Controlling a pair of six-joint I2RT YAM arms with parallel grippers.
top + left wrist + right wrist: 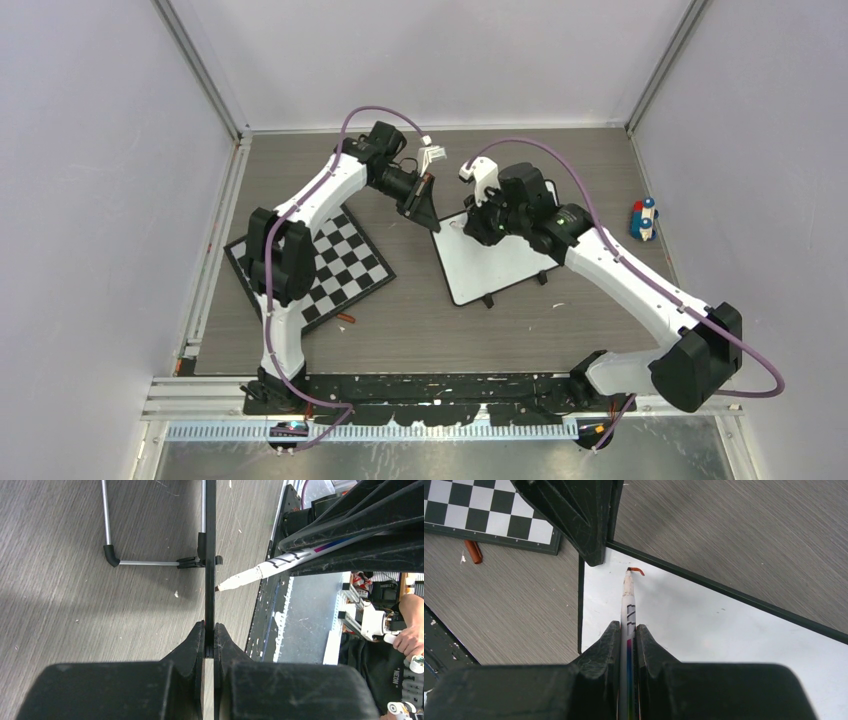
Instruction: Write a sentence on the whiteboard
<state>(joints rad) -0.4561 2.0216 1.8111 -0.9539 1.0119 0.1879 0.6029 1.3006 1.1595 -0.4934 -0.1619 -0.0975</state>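
The whiteboard (pixel 505 268) lies mid-table, its white face (pixel 724 630) almost blank. My left gripper (pixel 425 205) is shut on the board's thin black frame (pixel 210 555) at its far left corner, the jaws pinching the edge (pixel 210 630). My right gripper (pixel 478 225) is shut on a white marker (pixel 629 605), which sits between the jaws (pixel 628 630). The marker tip touches the board near that corner, at a short red-brown stroke (pixel 637 570). The marker also shows in the left wrist view (pixel 260 571). No written words of the sentence show.
A black-and-white checkerboard (pixel 310 265) lies left of the whiteboard. A small red-brown cap (pixel 345 319) lies in front of it and also shows in the right wrist view (pixel 473 551). A blue, red and white object (pixel 643 220) stands at the right edge. The board's wire stand (pixel 150 562) rests on the table.
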